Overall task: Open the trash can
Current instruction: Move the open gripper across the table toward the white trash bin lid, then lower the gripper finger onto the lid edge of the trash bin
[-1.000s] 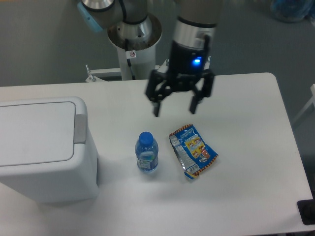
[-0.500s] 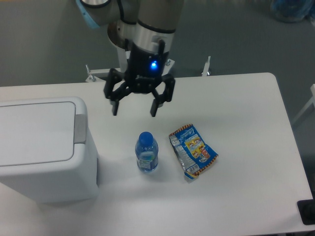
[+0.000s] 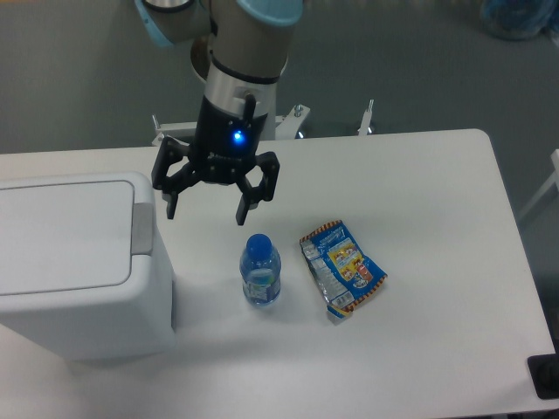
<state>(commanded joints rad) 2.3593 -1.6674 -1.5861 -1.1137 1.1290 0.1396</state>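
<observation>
At the left edge of the frame, low on the white bench (image 3: 437, 218), sits the trash can (image 3: 74, 262), a big boxy white bin with its flat lid down and a grey push tab (image 3: 141, 229) running along the lid's right side. Just to the right of that tab and above it in the picture hangs the tool (image 3: 205, 206), its two black fingers spread wide and nothing between them; a blue light glows on its body. It appears to be in the air, clear of both bin and bench, though its height cannot be read from this one view. The step in hand looks like the approach to the tab. To do it well, I judge the tool should travel a little further toward the left of the frame until a fingertip stands squarely over the grey strip, then come straight down and press firmly on the middle of the tab, not its edge, so the latch releases without the finger sliding off onto the lid. Closing the fingers first might give a stiffer, more certain pressing point. By count: one trash can, one blue-capped water bottle (image 3: 261, 271) standing near the centre of the frame, and one snack packet (image 3: 342, 269) lying just right of it.
</observation>
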